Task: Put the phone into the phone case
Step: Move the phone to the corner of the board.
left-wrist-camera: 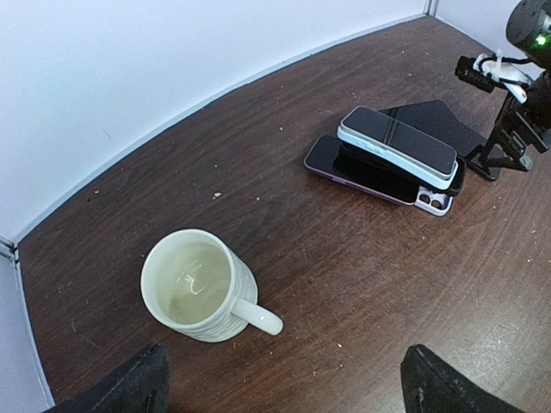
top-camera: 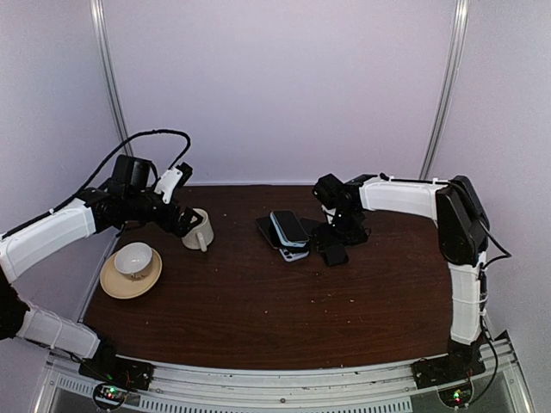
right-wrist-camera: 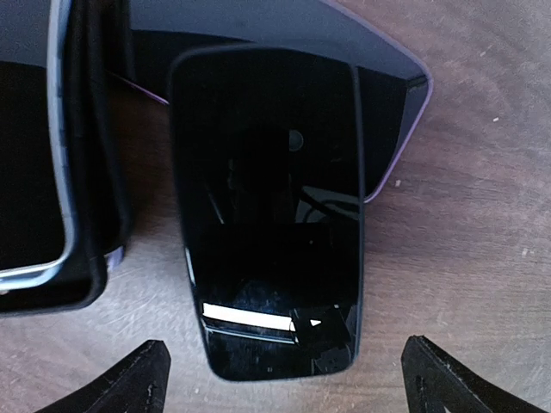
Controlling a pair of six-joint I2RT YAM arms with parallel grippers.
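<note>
Our left gripper (left-wrist-camera: pixel 284 383) hangs released above the cream mug (left-wrist-camera: pixel 200 288); our right gripper (right-wrist-camera: pixel 284 379) — released too — hovers over the black phone (right-wrist-camera: pixel 267 215).

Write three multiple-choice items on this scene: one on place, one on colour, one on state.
1. Where does the small cup stand? A. on a saucer B. on a book C. in a box
2. What colour is the mug? A. red B. cream C. blue
3. How is the left pincer? A. shut on a spoon B. shut, empty C. open
Key: 1 A, the saucer lies under it; 2 B, its wall is pale cream; 3 C, its fingers stand wide apart.
</note>
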